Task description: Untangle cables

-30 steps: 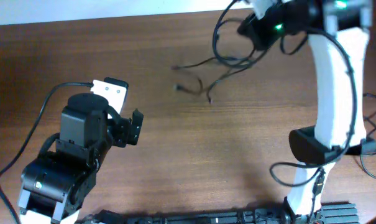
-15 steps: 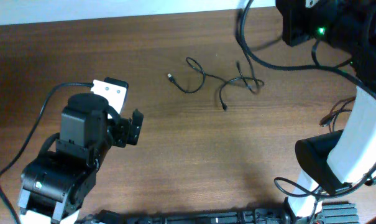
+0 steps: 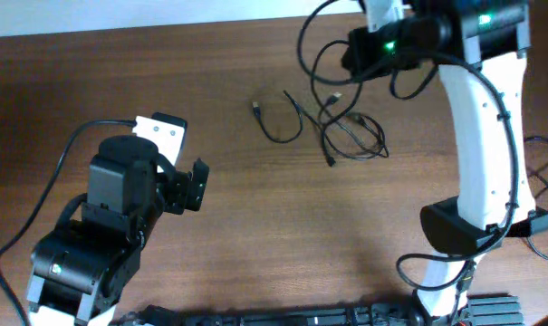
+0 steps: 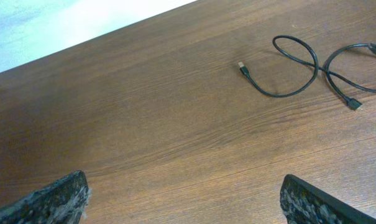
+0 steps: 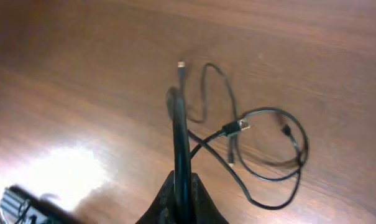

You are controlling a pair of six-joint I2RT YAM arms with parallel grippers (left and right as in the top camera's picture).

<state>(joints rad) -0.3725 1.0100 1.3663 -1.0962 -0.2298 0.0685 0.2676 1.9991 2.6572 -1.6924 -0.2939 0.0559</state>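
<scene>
Right tool [image 5: 182, 186] pinches cables [image 5: 243, 126] over brown wood-grain table [image 4: 144, 124] — pale backdrop [image 4: 45, 25] beyond

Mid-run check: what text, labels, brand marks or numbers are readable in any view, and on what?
None readable in any view.
The cables and the table show no print.
The right arm shows only a green light, no legible label.

Left gripper [image 3: 197, 185] rests fingers spread near the table's left edge; right gripper [image 5: 182, 198], near the far edge, pinches a cable [image 5: 181, 134].
</scene>
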